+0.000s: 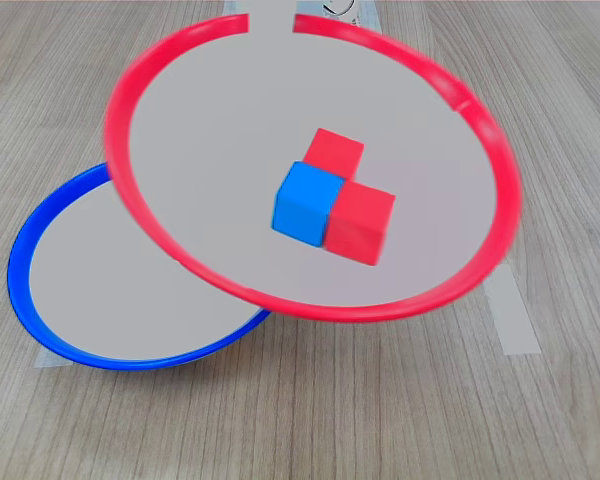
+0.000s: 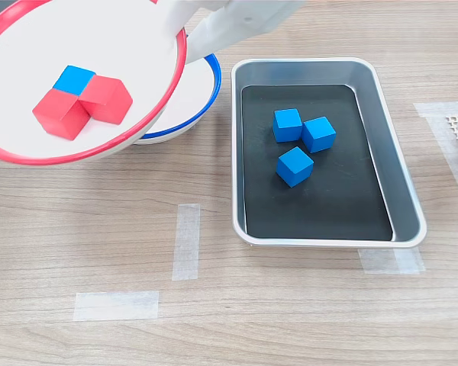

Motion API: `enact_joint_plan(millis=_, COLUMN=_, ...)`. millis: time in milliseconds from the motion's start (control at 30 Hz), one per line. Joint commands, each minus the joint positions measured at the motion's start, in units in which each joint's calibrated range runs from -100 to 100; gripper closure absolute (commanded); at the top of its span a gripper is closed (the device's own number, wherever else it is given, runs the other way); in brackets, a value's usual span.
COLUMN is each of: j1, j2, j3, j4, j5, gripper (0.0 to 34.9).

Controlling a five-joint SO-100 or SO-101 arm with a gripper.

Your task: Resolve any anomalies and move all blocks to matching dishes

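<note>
Wood-grain table (image 2: pixel 290 305): metal tray (image 2: pixel 401 191), blue-rimmed dish (image 1: pixel 40 320), tape strips (image 2: pixel 186 241).

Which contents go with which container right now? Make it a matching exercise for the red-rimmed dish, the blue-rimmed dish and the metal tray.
Containers:
1. red-rimmed dish
2. blue-rimmed dish
3. metal tray

Contents:
a. three blue blocks
b. two red blocks and one blue block
c. no block showing, partly covered by the other dish

Pairs: 1-b, 2-c, 3-a.
</note>
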Motion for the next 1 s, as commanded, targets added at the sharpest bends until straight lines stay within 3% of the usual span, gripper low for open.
enact_joint_plan(millis=0, j1=-5.0, j2=0.0, j3=-4.6, j4=0.9, j5=-1.0, gripper=34.9)
enact_joint_plan(millis=167, j1=-9.9, j2=5.3, j3=-4.0, j4=-0.5, j5=-1.4, gripper=34.9)
enact_joint_plan(millis=333, j1=-11.8, j2=12.1, j3=-1.5, j4=-6.5, j5=-0.6, gripper=34.9)
enact_joint_plan(millis=633, j1=-12.3, j2=15.7, j3=3.3, j4=-11.1, j5=1.9, gripper=34.9)
enact_joint_plan(millis=967, j1=-10.7, j2=12.3, j3=10.7, j4=-10.6, j5=4.8, gripper=33.1)
